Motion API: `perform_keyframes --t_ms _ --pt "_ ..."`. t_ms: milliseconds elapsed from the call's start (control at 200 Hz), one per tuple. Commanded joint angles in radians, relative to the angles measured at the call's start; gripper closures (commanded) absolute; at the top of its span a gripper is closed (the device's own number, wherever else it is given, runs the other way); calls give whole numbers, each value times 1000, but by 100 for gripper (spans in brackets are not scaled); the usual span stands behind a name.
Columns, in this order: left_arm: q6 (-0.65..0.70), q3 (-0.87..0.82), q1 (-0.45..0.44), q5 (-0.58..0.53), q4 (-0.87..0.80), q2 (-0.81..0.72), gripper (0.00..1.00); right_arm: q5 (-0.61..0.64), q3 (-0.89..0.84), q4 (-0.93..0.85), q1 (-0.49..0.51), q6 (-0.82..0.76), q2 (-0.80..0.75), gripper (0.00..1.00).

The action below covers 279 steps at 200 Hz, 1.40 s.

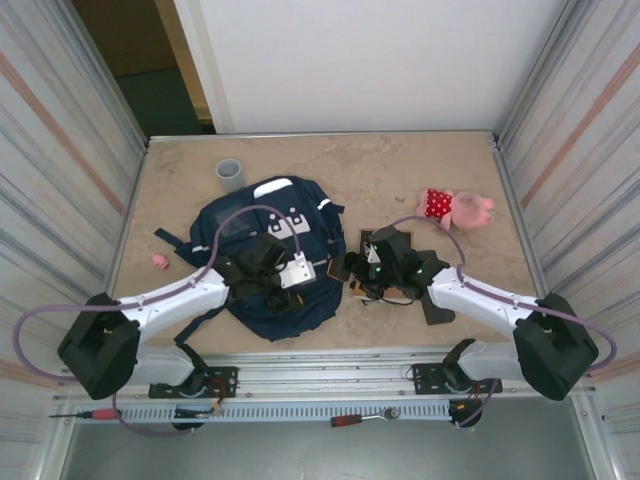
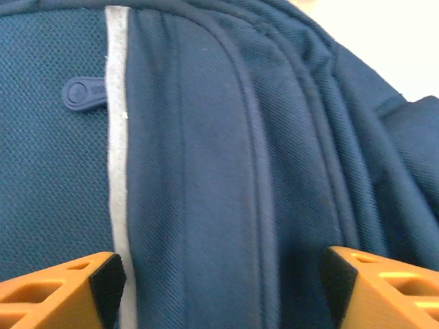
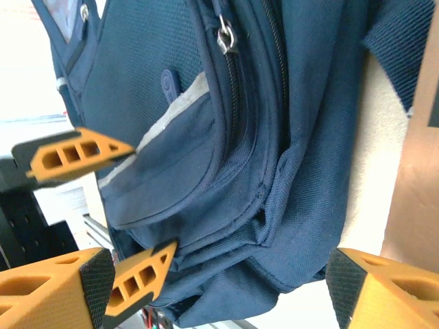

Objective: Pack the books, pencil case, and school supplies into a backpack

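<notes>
I see the backpack [image 1: 262,258] lying flat on the sandy, mottled desk [image 1: 400,165], left of centre and towards the near edge. It is navy blue woven fabric with white patches at its far end and dark straps trailing out to the left. Up close the weave looks coarse and pebbled, with raised piped seams in long curves, a thin pale stripe [image 2: 116,144] across the front pocket, a rounded blue pull tab [image 2: 82,92] and a metal zip pull [image 3: 226,38].

My left claw [image 2: 221,281] hangs over the pocket, released, its ribbed orange fingers [image 2: 62,291] wide apart with nothing between them. My right claw [image 3: 219,281] is just right of the bag, also released and empty. Beside it lies the smooth brown face of the book [image 3: 420,205].
</notes>
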Motion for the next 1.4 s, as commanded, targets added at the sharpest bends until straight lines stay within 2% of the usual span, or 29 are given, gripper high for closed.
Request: perform_keyframes --t_ms 0,165,225,366,416,476,576,772,932,1072,1253,1393 --pt "29 46 -2 -80 73 29 22 -29 -20 66 4 44 27 19" --pt "42 35 -3 -141 121 80 21 -40 -45 80 3 60 44 18" --pt "42 38 -4 -163 124 95 25 -47 -64 99 -7 62 55 18" --pt "56 33 -6 -171 114 91 54 -51 -101 128 -48 61 83 19" --pt "58 42 -6 -158 89 66 70 -47 -111 122 -81 40 89 19" --pt "52 60 0 -101 54 17 88 -42 -117 107 -129 -11 95 19" --pt "36 74 55 74 25 -88 100 -68 -105 90 -216 -122 108 20" --pt "26 71 195 306 13 -275 100 -86 -54 112 -293 -378 33 18" --pt "47 102 351 523 -37 -362 100 -163 13 99 -302 -712 -23 15" --pt "82 136 464 664 -80 -394 100 -213 23 111 -285 -980 -19 21" --pt "85 169 599 843 -80 -393 100 -191 -19 253 -272 -1082 55 23" --pt "126 202 655 912 -120 -377 100 -185 -12 325 -228 -1163 124 25"
